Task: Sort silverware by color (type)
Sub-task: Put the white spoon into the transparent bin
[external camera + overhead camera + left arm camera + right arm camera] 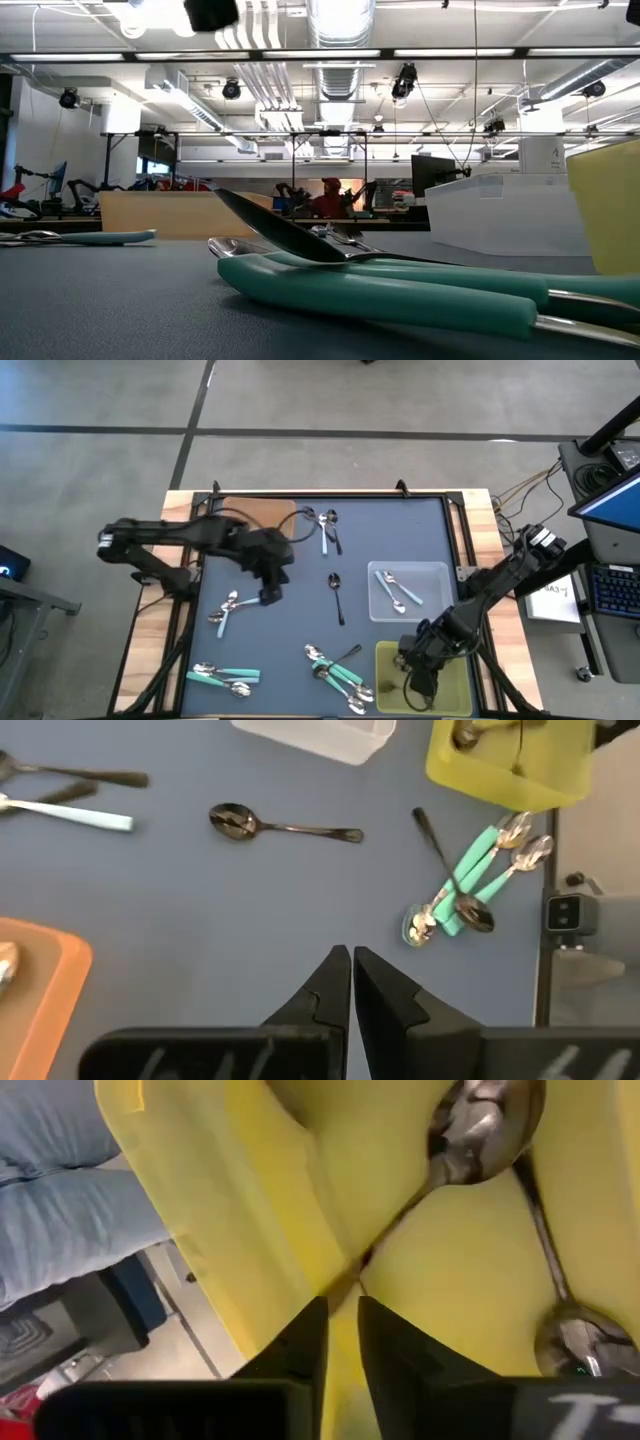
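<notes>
Now the right end effector [342, 1315] hangs over the yellow bin [455, 678] with its fingers a little apart, and a dark metal spoon [470, 1130] lies in the bin just ahead of the tips, not gripped. The left end effector [352, 965] is clenched and empty above the blue counter [290, 625]. Two light blue spoons [395, 590] lie in the clear tray [438, 575], and teal spoons [340, 668] remain scattered on the counter.
</notes>
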`<move>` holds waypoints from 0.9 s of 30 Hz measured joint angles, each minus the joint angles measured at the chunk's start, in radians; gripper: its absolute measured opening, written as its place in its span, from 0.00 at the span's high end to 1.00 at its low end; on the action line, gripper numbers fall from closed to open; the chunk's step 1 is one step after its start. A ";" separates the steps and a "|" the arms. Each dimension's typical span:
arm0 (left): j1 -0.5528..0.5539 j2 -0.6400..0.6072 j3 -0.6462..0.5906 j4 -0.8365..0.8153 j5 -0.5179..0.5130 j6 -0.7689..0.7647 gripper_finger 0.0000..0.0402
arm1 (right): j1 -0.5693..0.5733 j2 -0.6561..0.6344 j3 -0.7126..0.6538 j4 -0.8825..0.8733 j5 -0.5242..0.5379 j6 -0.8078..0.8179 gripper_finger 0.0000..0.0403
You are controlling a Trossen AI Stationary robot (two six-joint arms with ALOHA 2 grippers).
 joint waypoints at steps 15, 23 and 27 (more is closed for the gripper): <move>-0.327 -0.226 -0.244 -0.113 -0.222 -0.437 0.92 | -0.027 0.000 0.000 -0.001 0.167 0.184 0.63; -0.391 -0.290 -0.512 0.080 -0.223 -0.614 0.76 | -0.098 0.000 0.000 -0.001 0.213 0.175 0.63; -0.392 -0.304 -0.603 0.066 -0.224 -0.681 0.69 | -0.157 0.000 0.000 -0.001 0.212 0.128 0.63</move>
